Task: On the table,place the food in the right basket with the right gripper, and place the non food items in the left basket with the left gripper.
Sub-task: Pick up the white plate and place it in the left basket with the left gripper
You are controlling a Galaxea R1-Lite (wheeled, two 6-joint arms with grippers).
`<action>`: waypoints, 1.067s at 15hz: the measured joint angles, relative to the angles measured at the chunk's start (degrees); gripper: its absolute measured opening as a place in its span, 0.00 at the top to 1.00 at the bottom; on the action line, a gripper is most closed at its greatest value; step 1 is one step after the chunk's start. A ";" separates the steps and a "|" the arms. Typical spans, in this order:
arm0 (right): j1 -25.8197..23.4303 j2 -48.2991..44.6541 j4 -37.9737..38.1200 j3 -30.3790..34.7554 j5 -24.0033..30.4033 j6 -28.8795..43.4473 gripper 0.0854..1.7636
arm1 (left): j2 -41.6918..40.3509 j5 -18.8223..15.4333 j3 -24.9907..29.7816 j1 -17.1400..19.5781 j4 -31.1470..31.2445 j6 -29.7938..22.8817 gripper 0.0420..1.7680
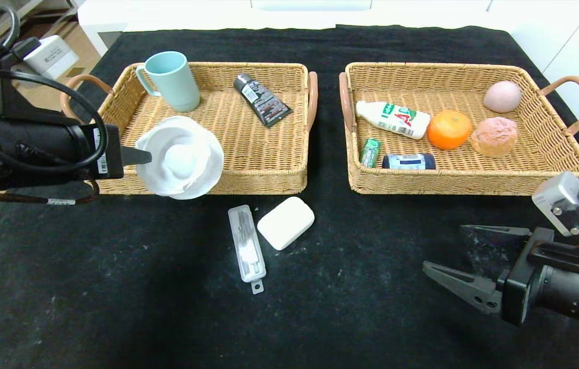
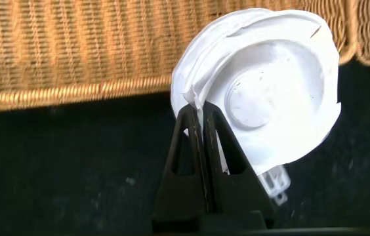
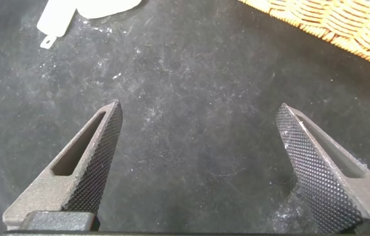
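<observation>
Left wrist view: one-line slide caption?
Black two-finger left gripper shut on round white shallow dish's rim, beside tan wicker left basket.

From the head camera we are looking forward and down over the whole table (image 1: 115, 307), with both baskets side by side. The left wrist camera is sitting very close behind the left gripper (image 2: 201, 124), facing the white dish (image 2: 277, 85) and the left basket (image 2: 73, 52), both shared with the head view. The right wrist camera is peering closely down between the right gripper (image 3: 198, 170) onto black cloth.
</observation>
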 joint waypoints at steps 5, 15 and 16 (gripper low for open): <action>0.16 -0.21 0.00 0.20 -0.05 -0.13 0.03 | 6.11 0.69 -6.90 -0.16 -4.63 -2.54 0.96; 1.02 -0.74 0.00 0.52 -0.02 -0.57 0.03 | 17.73 2.63 -14.40 1.29 -14.77 -2.68 0.96; 1.07 -0.85 0.00 0.52 -0.02 -0.55 0.03 | 18.49 2.58 -14.51 1.29 -15.24 -2.68 0.96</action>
